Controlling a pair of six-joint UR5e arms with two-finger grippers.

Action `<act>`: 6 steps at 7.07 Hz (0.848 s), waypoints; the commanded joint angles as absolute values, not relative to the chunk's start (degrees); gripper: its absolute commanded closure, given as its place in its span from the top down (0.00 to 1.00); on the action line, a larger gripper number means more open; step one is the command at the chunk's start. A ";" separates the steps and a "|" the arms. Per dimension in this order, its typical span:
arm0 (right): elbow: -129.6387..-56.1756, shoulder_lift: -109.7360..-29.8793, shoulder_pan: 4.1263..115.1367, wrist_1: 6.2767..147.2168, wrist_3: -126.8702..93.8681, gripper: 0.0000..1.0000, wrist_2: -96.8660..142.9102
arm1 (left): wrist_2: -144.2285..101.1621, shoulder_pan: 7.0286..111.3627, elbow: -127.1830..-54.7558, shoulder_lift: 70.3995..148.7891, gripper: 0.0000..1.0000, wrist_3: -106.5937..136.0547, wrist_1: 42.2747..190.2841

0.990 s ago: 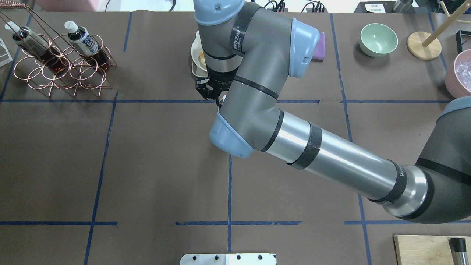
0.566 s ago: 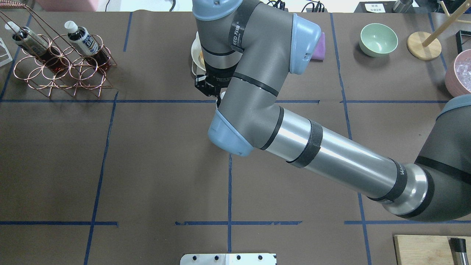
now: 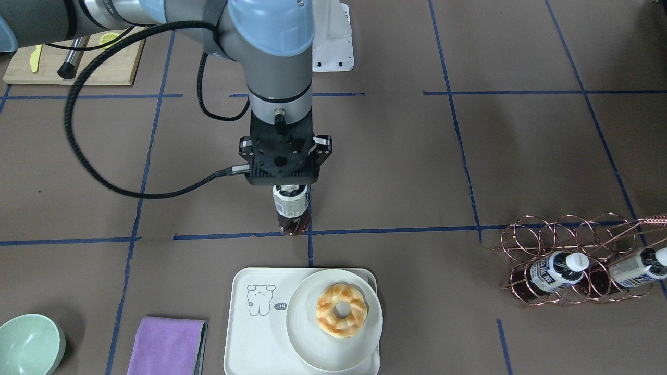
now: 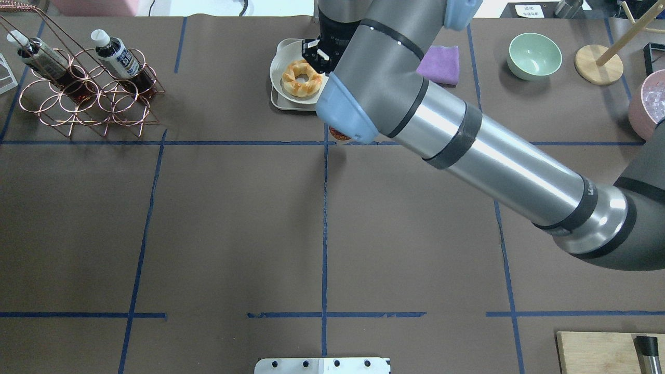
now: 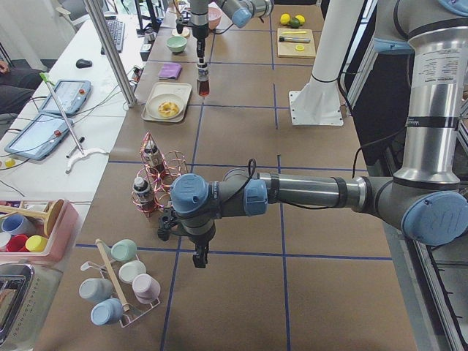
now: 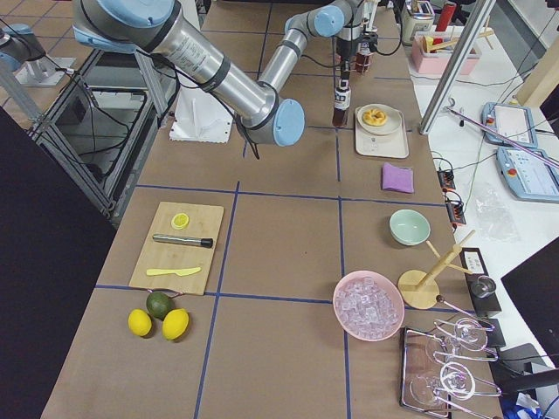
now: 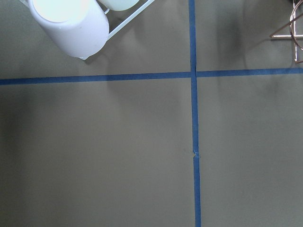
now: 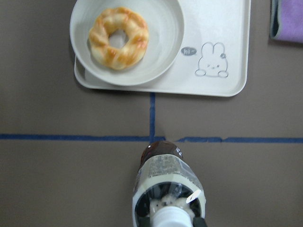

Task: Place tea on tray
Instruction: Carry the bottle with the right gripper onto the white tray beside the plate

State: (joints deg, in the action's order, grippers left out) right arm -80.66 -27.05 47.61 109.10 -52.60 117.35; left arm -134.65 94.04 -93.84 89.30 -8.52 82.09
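In the view facing the robot, we see the right claw (image 3: 289,188) pointing straight down. It is closed tight on the white top of the tea (image 3: 292,212). The tea hangs upright under it, right over a blue tape line. Its bottom is clear of the table. The tray (image 3: 245,338) lies at 6 o'clock from the tea, apart from it. A round plate (image 3: 302,345) with a donut (image 3: 341,310) sits on the tray's 3 o'clock half (a little drawn animal shows on the bare half). A purple cloth (image 3: 167,346) lies just beside the tray at 9 o'clock, and a green bowl (image 3: 26,344) sits further out that way. At 3 o'clock of the picture, a copper wire rack (image 3: 526,250) holds two more bottles (image 3: 552,272).

From above, the right arm hides most of the tea. Only a bit pokes out at 5 o'clock from the tray.

In the left side view, the left claw (image 5: 199,257) hangs near the rack. We cannot tell how far open it is.

In the right side view, the tea is at 9 o'clock from the tray.

The left wrist view shows table, tape and a white cup (image 7: 71,23) at 11 o'clock.

In the right wrist view, we look down along the tea, and the tray lies at 12 o'clock.
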 commanded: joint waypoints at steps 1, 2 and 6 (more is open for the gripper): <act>-65.57 -23.49 54.38 101.40 -46.95 0.00 122.24 | -134.65 94.04 -93.95 89.30 1.00 -8.53 82.18; -60.78 -23.12 55.45 96.81 -46.32 0.00 122.26 | -134.65 94.04 -94.04 89.30 1.00 -8.44 82.18; -57.13 -23.20 55.55 95.54 -46.05 0.00 122.26 | -134.65 94.04 -94.31 89.30 1.00 -8.44 82.18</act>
